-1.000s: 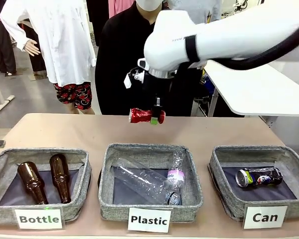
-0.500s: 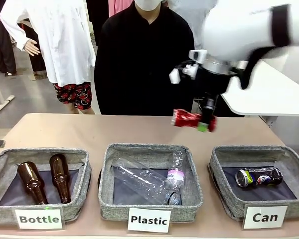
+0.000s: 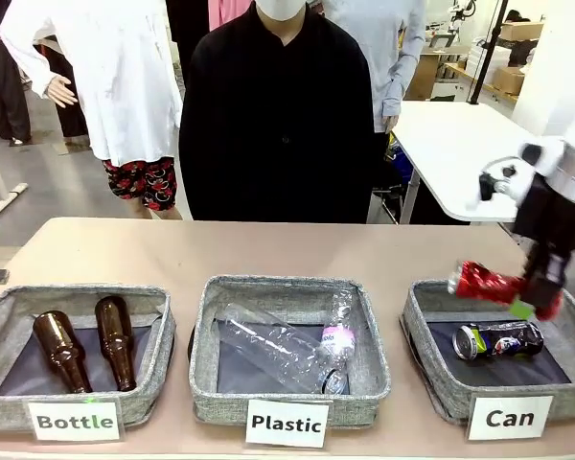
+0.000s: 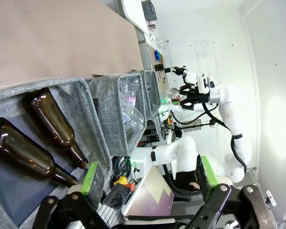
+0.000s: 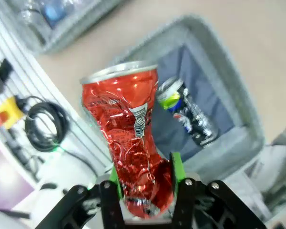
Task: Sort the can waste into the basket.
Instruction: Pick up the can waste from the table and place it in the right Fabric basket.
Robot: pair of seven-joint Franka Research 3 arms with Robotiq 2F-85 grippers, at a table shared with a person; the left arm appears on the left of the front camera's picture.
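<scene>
Front view: right tool (image 3: pixel 535 299) is clamped on the crinkled red can (image 3: pixel 487 283), hanging over the Can basket (image 3: pixel 431 376) at the worktop's right, where the dark can (image 3: pixel 498 340) lies. Left wrist: left tool (image 4: pixel 148 180) spread wide, holding nothing, near the brown bottles (image 4: pixel 35 138). Right wrist: red can between green pads (image 5: pixel 176 168), above the basket.

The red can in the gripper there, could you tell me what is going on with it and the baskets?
The right gripper holds the crushed red can in the air above the basket tagged Can, not yet released. A dark can already lies on that basket's floor. The left gripper hangs open beside the Bottle basket, holding nothing. A person stands at the far side of the table.
</scene>
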